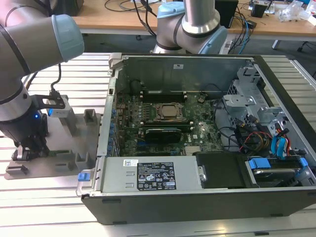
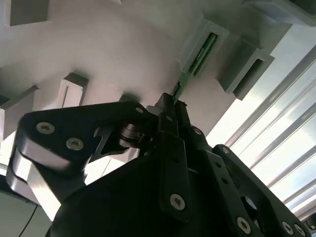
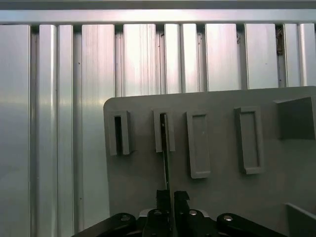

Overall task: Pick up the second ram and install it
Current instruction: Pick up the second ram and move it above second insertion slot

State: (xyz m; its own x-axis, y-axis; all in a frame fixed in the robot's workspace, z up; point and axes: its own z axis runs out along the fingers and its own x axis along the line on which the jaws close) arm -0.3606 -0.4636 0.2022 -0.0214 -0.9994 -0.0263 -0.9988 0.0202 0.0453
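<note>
The second ram is a thin green stick seen edge-on. It stands in a slotted block of the grey fixture plate, and its near end runs between my fingertips. My gripper is closing on that thin edge; in the second wrist view the gripper closes on the green strip just below the block. In the exterior view the gripper reaches down onto the fixture plate at the exterior view's left, beside the open computer case.
The open computer case lies at the exterior view's right of the plate, with its motherboard, processor socket and long memory slots exposed. Other upright blocks stand on the plate. The ribbed aluminium table surrounds it.
</note>
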